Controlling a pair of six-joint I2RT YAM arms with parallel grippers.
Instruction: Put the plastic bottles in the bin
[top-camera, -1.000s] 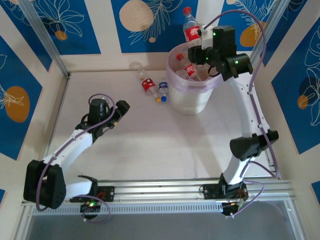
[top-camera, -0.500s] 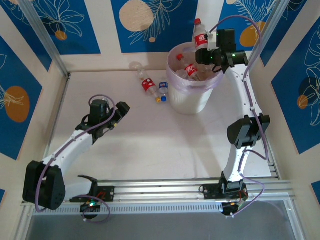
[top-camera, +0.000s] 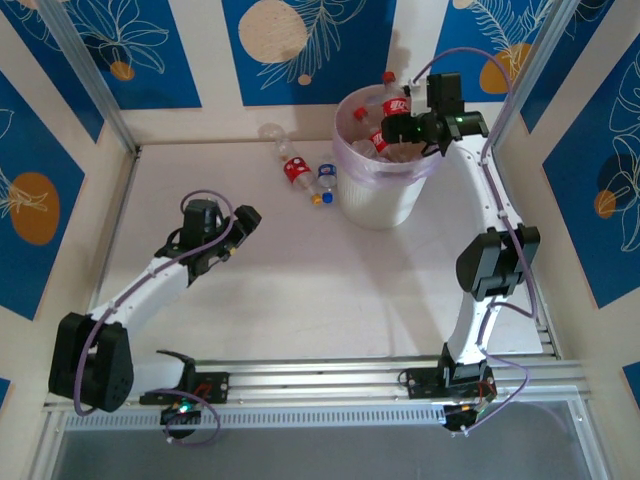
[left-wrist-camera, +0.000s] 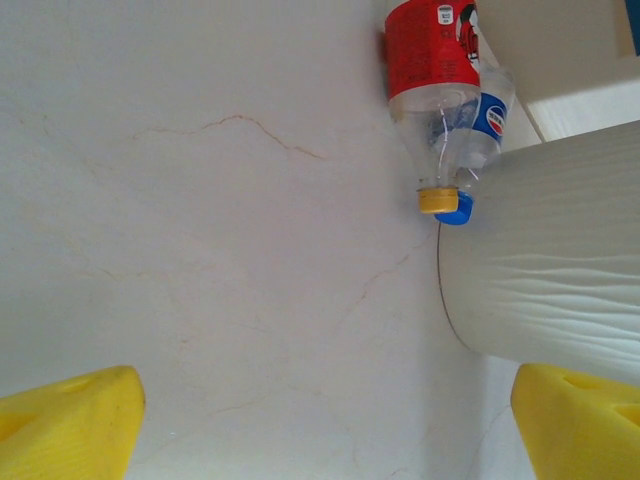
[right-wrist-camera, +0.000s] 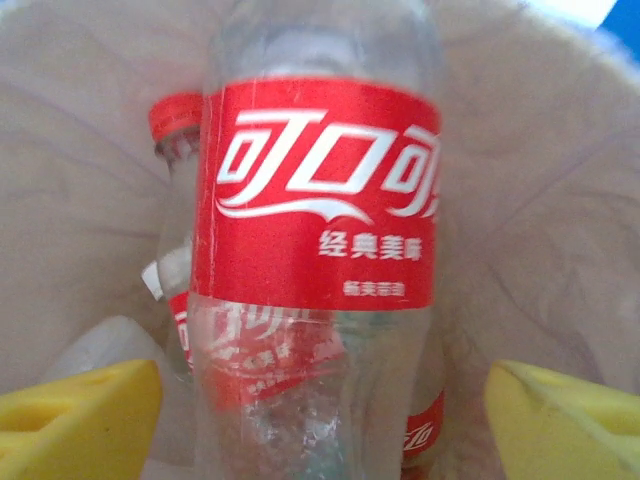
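- One main risk: the red-labelled bottle (right-wrist-camera: 318, 200) at the mouth of the bin (top-camera: 375, 205) lands on the heap inside and tips or bounces back over the rim. Bin looks fairly full, red-capped btls sit near the top, so there's little room to sink.
- Right gripper (right-wrist-camera: 320, 415) hangs over the far-right part of the bin. Jaws are spread wide w/ the bottle in the gap; in the wrist view the pads look clear of its sides, so prob nothing grips it.
- 2nd risk: the wide jaws are close to the lilac bag liner (top-camera: 352, 170). A low pull-back could snag it or nudge the bin.
- 3rd risk: the yellow-capped bottle (left-wrist-camera: 433, 60) and the blue-labelled bottle (left-wrist-camera: 490, 115) lie touching, just left of the bin wall. A grab there could catch both or bump the bin.
- Left gripper (left-wrist-camera: 325, 430) is over bare table, well near-left of that pair. Jaws wide, nothing btwn them.
- Dropping bottle: long axis runs roughly far–near and tilts up. Red cap at the far end over the far rim, base toward the jaws. How steep, can't tell.
- Table pair: both flat, axes approx parallel, caps pointing near, beside the bin's left wall.
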